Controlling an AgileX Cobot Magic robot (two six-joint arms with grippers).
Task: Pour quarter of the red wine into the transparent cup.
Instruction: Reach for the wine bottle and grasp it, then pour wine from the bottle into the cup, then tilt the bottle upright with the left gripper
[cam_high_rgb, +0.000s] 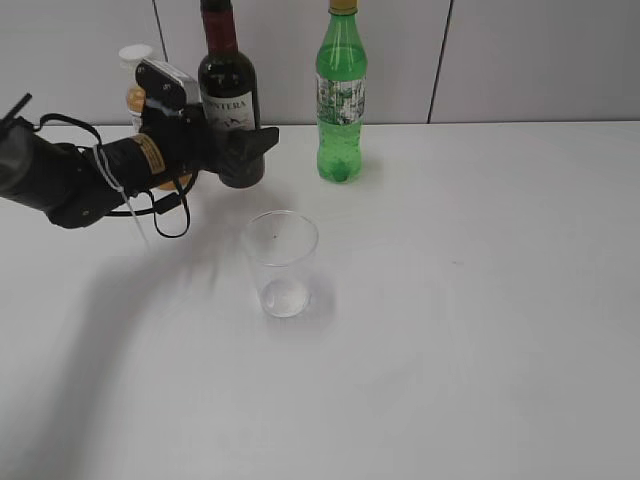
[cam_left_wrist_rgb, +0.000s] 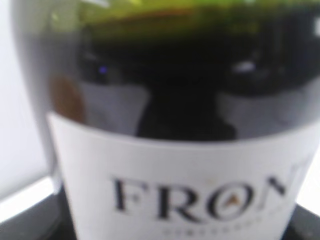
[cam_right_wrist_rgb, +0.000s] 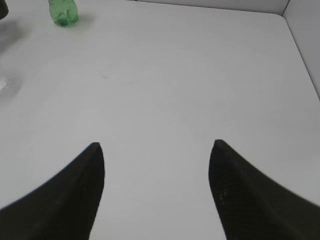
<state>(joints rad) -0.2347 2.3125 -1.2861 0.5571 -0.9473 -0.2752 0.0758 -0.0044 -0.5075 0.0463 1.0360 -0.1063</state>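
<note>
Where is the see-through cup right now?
In the exterior view the cup stands upright near the table's middle, a little left of centre, in front of the wine bottle and the green bottle, touching neither.
</note>
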